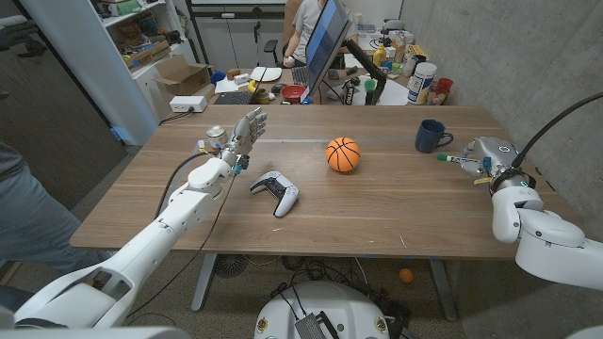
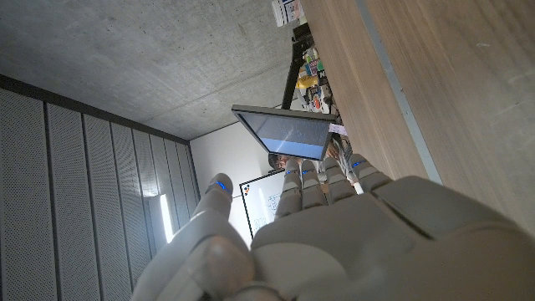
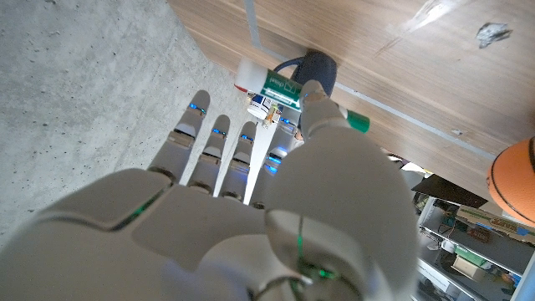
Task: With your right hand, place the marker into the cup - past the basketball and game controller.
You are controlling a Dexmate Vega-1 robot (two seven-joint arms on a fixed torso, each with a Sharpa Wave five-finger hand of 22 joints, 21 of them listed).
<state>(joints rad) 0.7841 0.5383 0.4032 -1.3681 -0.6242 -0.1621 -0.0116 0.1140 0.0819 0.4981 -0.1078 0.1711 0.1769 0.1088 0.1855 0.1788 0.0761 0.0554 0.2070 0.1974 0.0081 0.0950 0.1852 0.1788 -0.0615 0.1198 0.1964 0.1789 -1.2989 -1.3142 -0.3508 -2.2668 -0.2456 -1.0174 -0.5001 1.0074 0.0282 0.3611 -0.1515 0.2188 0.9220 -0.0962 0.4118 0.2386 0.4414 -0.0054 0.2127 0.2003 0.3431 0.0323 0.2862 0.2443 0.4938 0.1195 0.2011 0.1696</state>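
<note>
The dark blue cup (image 1: 431, 136) stands at the far right of the table. Just right of it my right hand (image 1: 486, 156) pinches the marker (image 1: 447, 158), which points toward the cup. In the right wrist view the white-and-green marker (image 3: 274, 85) lies across the thumb and fingers of my right hand (image 3: 251, 209), close to the cup (image 3: 314, 67). The basketball (image 1: 343, 153) sits mid-table, and the white game controller (image 1: 275, 191) lies nearer, to its left. My left hand (image 1: 241, 137) is held up at the far left, fingers spread and holding nothing.
A crowded desk with a laptop (image 1: 325, 38), bottles and a jar (image 1: 421, 83) lies past the table's far edge, where a person sits. A cardboard box (image 1: 179, 73) stands back left. The basketball (image 3: 514, 180) shows in the right wrist view.
</note>
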